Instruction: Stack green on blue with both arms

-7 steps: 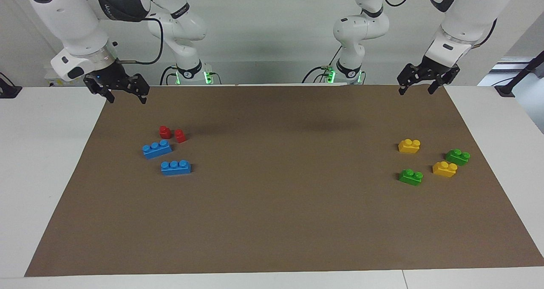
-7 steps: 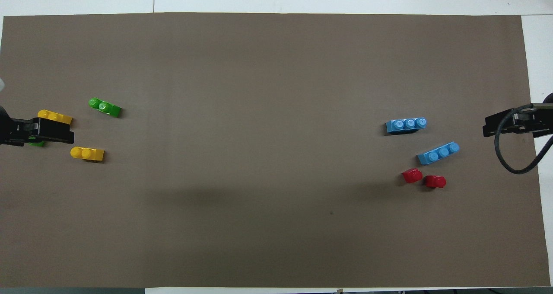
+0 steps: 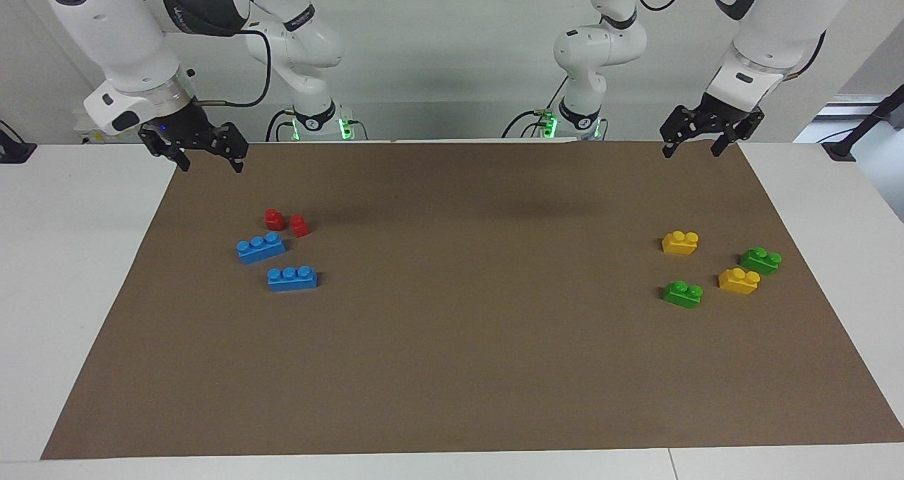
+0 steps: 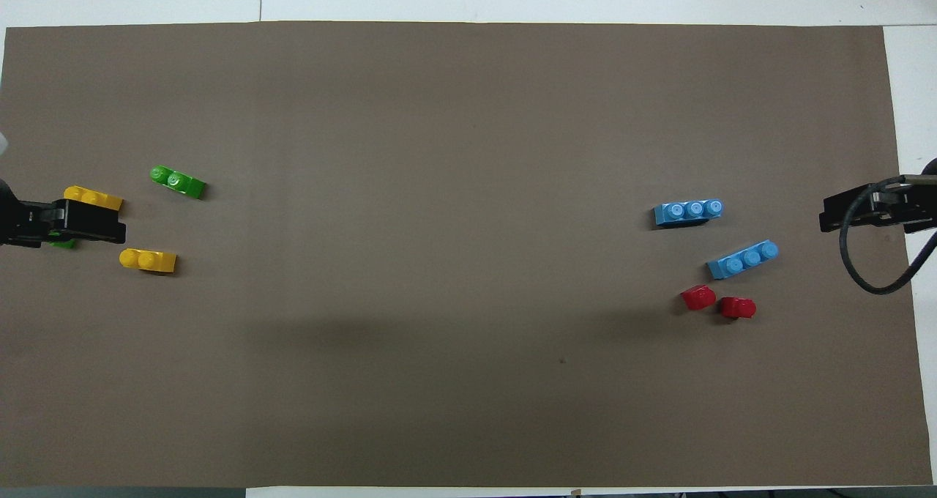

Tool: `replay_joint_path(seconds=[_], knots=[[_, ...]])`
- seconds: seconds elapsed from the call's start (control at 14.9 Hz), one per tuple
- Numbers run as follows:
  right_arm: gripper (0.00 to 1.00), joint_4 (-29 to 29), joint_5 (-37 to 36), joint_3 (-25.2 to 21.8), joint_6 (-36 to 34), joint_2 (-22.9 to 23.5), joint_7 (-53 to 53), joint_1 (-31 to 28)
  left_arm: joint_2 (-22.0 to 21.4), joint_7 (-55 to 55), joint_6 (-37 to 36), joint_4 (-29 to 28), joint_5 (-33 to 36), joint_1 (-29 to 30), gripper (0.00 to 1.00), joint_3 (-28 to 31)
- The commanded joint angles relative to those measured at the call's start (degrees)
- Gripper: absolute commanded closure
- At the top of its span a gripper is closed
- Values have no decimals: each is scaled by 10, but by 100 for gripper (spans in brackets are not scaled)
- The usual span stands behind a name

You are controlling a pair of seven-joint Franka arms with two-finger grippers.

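Surface: a white surface [image 3: 70,268] carries a large brown mat [image 3: 459,339]; a pale wall and both arm bases stand at the robots' end.
Blue bricks: two three-stud blue bricks lie on the mat toward the right arm's end, close together but apart. One blue brick [image 3: 260,247] is nearer to the robots; the other blue brick [image 3: 292,278] is farther from them.
Red pieces: two small red pieces [image 3: 286,222] stand side by side, just beside the nearer blue brick and nearer to the robots than it.
Green bricks: two two-stud green bricks lie on the mat toward the left arm's end. One green brick [image 3: 760,260] is nearer to the robots and closer to the mat's end; the other green brick [image 3: 682,293] is farther from them. Neither is on a blue brick.
Yellow bricks: one yellow brick [image 3: 680,242] is the nearest of this group to the robots; the other yellow brick [image 3: 739,280] lies between the two green ones, just beside the nearer one.
Left hand: the left hand [image 3: 693,148] hangs in the air over the middle of the mat's edge at the left arm's end, fingers spread, holding nothing.
Right hand: the right hand [image 3: 209,162] hangs over the middle of the mat's edge at the right arm's end, fingers spread, holding nothing.
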Motion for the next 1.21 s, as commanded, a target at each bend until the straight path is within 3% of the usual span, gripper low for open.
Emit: replay_joint_path(seconds=[0.0,0.27,0.54,0.8,1.14], knots=[[0,0,0,3,0,0,-17,-7,-13,5,-1,0,-13,2,0,2],[0,-17,0,3,58,4,96,-6,-12,-101,29,-6,-14,8,0,2],[4,-11,9,3,77,46,310,-3,8,-245,79,-15,-15,16,0,3],[5,-9,134,1,113,95,531,-28,58,-354,130,-16,-15,37,0,3],[5,-15,225,-1,142,138,627,-45,143,-442,225,-15,-10,49,0,7]])
